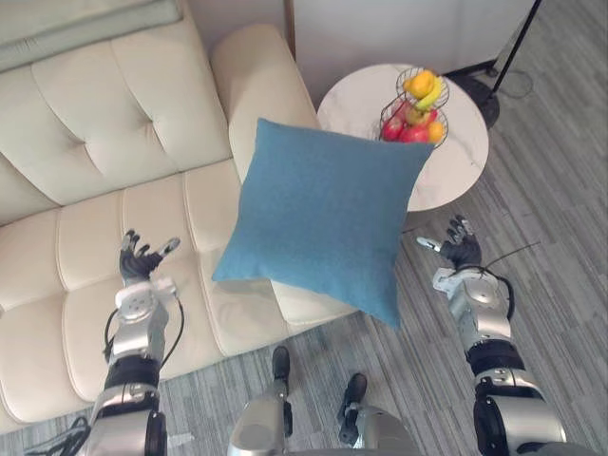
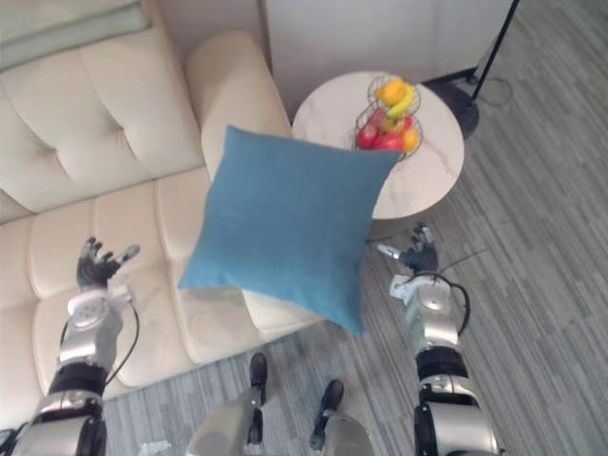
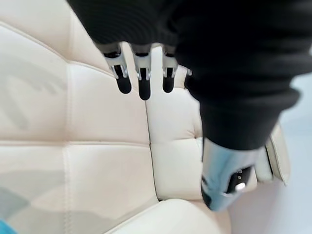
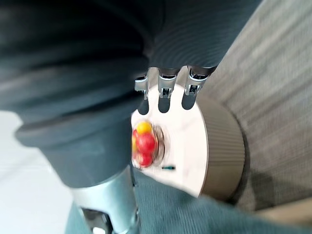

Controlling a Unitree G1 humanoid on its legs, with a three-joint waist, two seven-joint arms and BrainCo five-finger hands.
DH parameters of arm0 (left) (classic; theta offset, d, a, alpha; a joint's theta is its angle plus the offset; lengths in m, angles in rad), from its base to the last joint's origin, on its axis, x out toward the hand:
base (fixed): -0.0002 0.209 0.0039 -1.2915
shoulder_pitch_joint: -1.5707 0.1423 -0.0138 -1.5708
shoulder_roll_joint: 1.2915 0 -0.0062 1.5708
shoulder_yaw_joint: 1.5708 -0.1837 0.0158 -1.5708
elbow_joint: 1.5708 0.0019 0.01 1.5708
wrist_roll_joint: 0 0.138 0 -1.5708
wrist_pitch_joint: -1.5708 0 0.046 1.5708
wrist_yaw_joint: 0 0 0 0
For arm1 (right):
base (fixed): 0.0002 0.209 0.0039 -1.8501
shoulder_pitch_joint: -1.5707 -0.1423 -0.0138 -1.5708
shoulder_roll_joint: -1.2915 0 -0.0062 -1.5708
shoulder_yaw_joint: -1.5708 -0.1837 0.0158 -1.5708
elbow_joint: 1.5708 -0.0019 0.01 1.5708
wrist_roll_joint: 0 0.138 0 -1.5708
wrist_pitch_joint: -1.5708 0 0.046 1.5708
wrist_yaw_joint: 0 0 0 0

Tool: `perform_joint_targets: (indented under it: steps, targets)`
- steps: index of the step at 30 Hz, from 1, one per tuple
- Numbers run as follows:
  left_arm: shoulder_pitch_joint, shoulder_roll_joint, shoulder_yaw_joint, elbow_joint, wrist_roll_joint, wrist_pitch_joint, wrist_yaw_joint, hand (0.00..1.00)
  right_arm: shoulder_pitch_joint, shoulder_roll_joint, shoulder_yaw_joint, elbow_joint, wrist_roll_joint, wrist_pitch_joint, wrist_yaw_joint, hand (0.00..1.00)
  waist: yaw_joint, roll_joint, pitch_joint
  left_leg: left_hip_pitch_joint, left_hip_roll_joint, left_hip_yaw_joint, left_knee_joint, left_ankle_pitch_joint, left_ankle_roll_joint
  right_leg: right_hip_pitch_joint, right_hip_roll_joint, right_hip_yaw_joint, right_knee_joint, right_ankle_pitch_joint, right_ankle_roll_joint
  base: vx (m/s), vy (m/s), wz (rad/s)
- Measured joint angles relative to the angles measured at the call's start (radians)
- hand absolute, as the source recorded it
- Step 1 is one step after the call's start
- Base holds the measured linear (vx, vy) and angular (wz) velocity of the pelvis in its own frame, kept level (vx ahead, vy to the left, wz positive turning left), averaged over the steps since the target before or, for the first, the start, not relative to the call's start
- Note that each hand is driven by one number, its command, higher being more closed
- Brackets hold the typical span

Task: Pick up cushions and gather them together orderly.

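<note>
Head views, looking down. You see 1 blue cushion [image 1: 323, 218], square and tilted, lying across the picture's middle between your 2 hands. Its lowest corner shows past the front edge of the cream sofa [image 1: 114, 123], over the grey floor [image 1: 556, 218]; its upper right corner overlaps the rim of the round white table [image 1: 461, 166] as seen from here. Neither hand touches the cushion. You cannot tell from these views whether it rests on the sofa's seat or hangs clear of it.

Your left hand [image 1: 141, 258] is over the sofa's seat, well to the left of the cushion, with its fingers spread wide and its thumb apart; it holds nothing. In the left wrist view its fingers [image 3: 143, 83] point straight out over the tufted seat panels.

Your right hand [image 1: 460, 247] is over the floor, just in front of the table and to the right of the cushion's lower edge. It too is spread wide and empty. In the right wrist view its fingers [image 4: 165, 92] reach straight toward the table top.

A wire fruit basket [image 1: 416, 109] with red, yellow and orange fruit stands on the table, toward the back. A dark lamp stand [image 1: 513, 43] rises beyond the table.
</note>
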Motion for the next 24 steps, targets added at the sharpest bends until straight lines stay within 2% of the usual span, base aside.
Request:
perform_joint_targets:
  steps: [2, 5, 10, 12, 16, 17, 24]
  targets:
    - [-0.021, -0.011, -0.044, 0.000, 0.000, 0.000, 0.009, 0.00, 0.000, 0.026, 0.035, 0.000, 0.027, 0.000, -0.001, 0.00, -0.002, -0.003, 0.031, -0.021, 0.002, 0.001, 0.041, -0.005, 0.004, -0.024, -0.013, 0.012, 0.046, -0.012, -0.005, -0.05, 0.001, -0.03]
    - [-0.038, -0.057, -0.082, 0.000, 0.002, 0.001, 0.019, 0.00, 0.008, 0.053, 0.060, -0.015, 0.030, 0.000, -0.004, 0.00, -0.002, -0.006, 0.041, -0.076, 0.005, 0.001, 0.105, -0.020, 0.007, -0.075, -0.027, 0.011, 0.107, -0.037, -0.007, -0.05, -0.013, 0.04]
    - [-0.055, -0.138, -0.180, -0.015, 0.004, 0.002, 0.025, 0.00, 0.015, 0.089, 0.110, -0.084, 0.032, -0.008, -0.013, 0.00, -0.002, -0.009, 0.051, -0.129, 0.022, 0.000, 0.141, -0.045, -0.010, -0.142, -0.027, 0.009, 0.182, -0.077, -0.018, -0.09, -0.035, 0.01]
    - [-0.070, -0.181, -0.205, -0.037, 0.007, 0.001, 0.044, 0.00, 0.008, 0.111, 0.128, -0.105, 0.036, -0.011, -0.022, 0.00, -0.002, -0.010, 0.081, -0.145, 0.029, 0.003, 0.156, -0.053, -0.019, -0.165, -0.028, 0.008, 0.213, -0.094, -0.028, -0.12, -0.031, -0.01]
    - [-0.096, -0.183, -0.224, -0.037, 0.014, 0.001, 0.061, 0.00, -0.008, 0.134, 0.155, -0.116, 0.037, -0.016, -0.038, 0.00, -0.001, -0.010, 0.088, -0.188, 0.036, 0.009, 0.160, -0.043, -0.023, -0.218, -0.028, 0.008, 0.236, -0.096, -0.032, -0.11, -0.023, -0.03]
    - [-0.099, -0.182, -0.227, -0.037, 0.014, 0.001, 0.062, 1.00, -0.015, 0.142, 0.161, -0.116, 0.037, -0.017, -0.042, 1.00, -0.001, -0.010, 0.088, -0.189, 0.037, 0.015, 0.155, -0.037, -0.023, -0.222, -0.029, 0.008, 0.239, -0.095, -0.034, -0.03, -0.010, -0.02]
    - [-0.154, -0.176, -0.242, -0.037, 0.033, 0.002, 0.087, 1.00, -0.059, 0.151, 0.183, -0.116, 0.037, -0.024, -0.076, 1.00, -0.001, -0.010, 0.088, -0.189, 0.042, 0.031, 0.155, -0.030, -0.027, -0.225, -0.027, 0.008, 0.233, -0.087, -0.037, 0.02, 0.002, -0.03]
